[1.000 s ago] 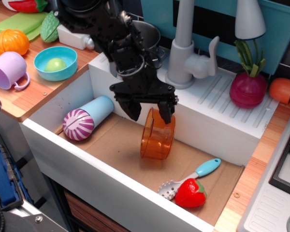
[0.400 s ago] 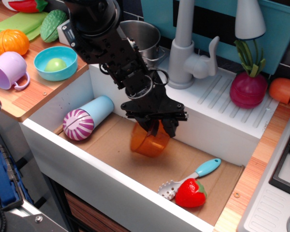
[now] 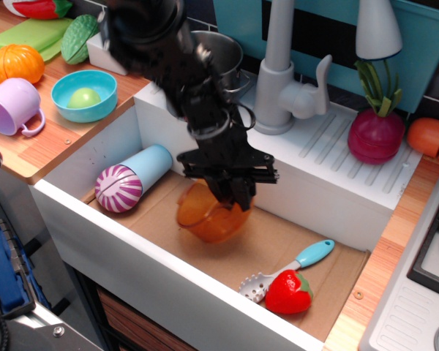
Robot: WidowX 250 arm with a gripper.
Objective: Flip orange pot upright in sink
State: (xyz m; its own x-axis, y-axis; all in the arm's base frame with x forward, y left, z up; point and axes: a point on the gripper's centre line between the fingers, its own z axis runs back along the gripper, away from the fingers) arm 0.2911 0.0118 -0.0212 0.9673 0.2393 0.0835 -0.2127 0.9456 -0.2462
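Note:
The orange pot (image 3: 205, 218) is a small translucent orange plastic pot, tilted with its open mouth turned up and toward the left, low over the brown floor of the white sink (image 3: 80, 212). My black gripper (image 3: 230, 196) reaches down into the sink and is shut on the pot's right rim. Whether the pot's base touches the floor is hard to tell.
In the sink lie a blue cylinder with a purple striped end (image 3: 130, 179) at left, and a slotted spoon (image 3: 289, 267) and a strawberry (image 3: 287, 292) at front right. The faucet (image 3: 282, 69) and a steel pot (image 3: 219, 55) stand behind. The ribbed draining board (image 3: 351, 161) lies to the right.
The gripper has rotated and moved slightly left and down with the pot. The pot has turned from lying on its side to mouth facing upward-left.

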